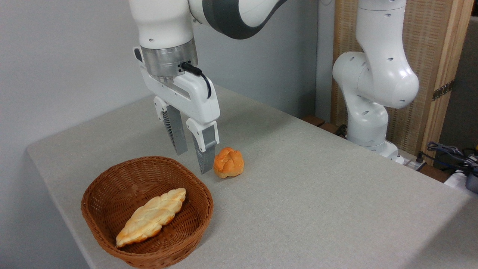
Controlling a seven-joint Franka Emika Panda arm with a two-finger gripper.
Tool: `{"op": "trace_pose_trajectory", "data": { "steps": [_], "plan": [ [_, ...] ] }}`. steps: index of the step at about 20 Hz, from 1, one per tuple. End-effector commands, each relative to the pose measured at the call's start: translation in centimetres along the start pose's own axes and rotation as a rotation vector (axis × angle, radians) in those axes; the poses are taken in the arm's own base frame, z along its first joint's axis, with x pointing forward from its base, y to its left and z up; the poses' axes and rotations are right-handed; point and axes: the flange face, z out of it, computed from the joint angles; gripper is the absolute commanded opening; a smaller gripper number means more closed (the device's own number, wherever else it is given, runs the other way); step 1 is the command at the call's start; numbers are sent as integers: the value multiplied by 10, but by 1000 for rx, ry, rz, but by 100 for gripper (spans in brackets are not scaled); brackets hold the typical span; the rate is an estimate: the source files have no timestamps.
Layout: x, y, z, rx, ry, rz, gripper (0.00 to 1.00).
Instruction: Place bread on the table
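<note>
Brown wicker forms the round basket (112, 209) near the front left corner of the light grey, finely speckled bench (317, 194), and the long, flat, leaf-shaped bread (152, 216) with its pale cream top and golden-brown edges is seen lying on the basket's floor, not yet on the bench. Its long axis is set on a diagonal, from the lower left end near the basket's front wall up to the right end near the basket's right wall. The white arm's two-finger pincer (192, 161) is held above the basket's far right rim, its grey ridged fingers pointing downward, spread apart with nothing between them. From the pincer the bread lies forward and to the left in the picture, and lower. A small round orange bun (228, 162) rests on the bench just beside the finger on the right in the picture; whether it is touched cannot be settled from this single view, though a slight gap is suspected. The fingers seem to be spaced along a line running roughly across the bread's length, so no turn of the wrist would likely be called for before its narrow width could be spanned.
</note>
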Motion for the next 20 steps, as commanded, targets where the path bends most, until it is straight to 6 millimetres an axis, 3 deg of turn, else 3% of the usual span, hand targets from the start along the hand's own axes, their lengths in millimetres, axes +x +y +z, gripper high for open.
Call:
{"op": "trace_pose_trajectory", "data": {
  "steps": [1, 9, 14, 20],
  "plan": [
    [2, -5, 3, 13, 12, -119, 100],
    [21, -19, 28, 51, 73, -346, 100],
    [42, -27, 66, 73, 98, -385, 100],
    [51, -30, 91, 75, 78, -375, 100]
  ]
}}
